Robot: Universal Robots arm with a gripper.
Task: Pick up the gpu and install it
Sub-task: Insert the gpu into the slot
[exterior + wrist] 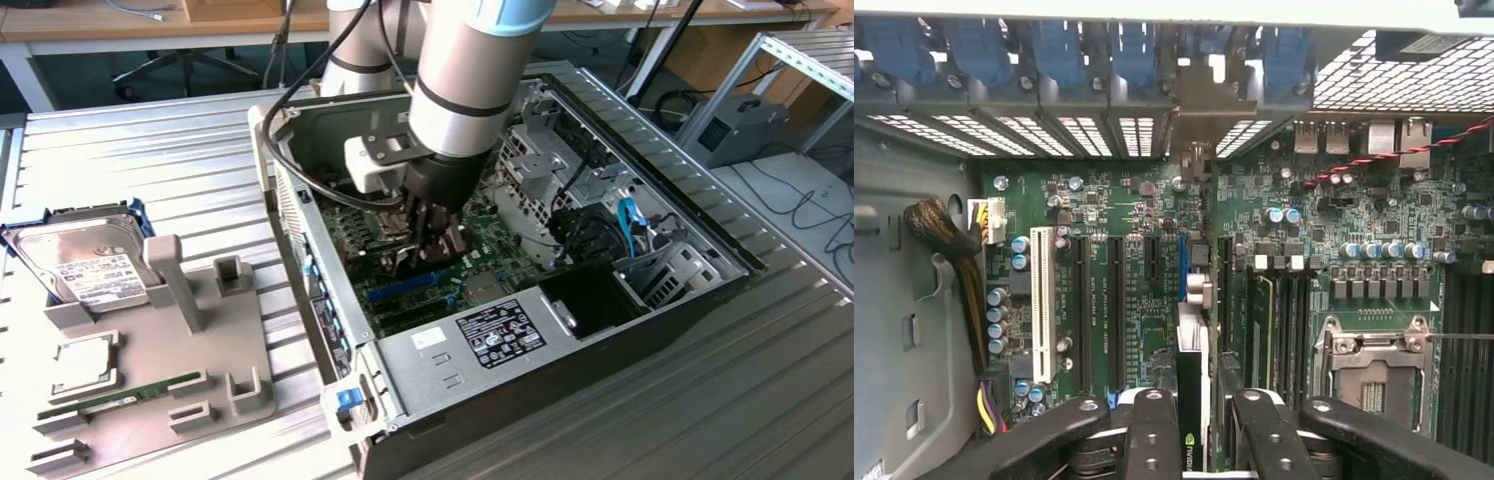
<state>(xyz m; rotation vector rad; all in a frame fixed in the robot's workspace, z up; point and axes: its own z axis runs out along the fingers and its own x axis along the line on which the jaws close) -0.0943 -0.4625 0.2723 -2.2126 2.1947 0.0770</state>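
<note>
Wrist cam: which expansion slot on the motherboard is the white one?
The slot nearest the yellow-and-black cable bundle, at the end of the row. It is white; the other slots in the row are black, and one long slot is blue.

The gripper (1194,430) hangs low over the green motherboard (1144,300), its black fingers (1154,430) pinched on the gpu (1192,400), a thin card held edge-on with its silvery bracket (1199,115) reaching up to the slotted back wall of the case (1094,130). The card stands right at the blue slot (1182,268), with long black slots (1116,310) and a white slot (1042,290) lined up beside it on the board. On the card's other side sit the empty processor socket (1374,365) and the memory slots (1279,320), and a bundle of brown cables (949,250) curls at the board's far edge beyond the white slot.
</note>
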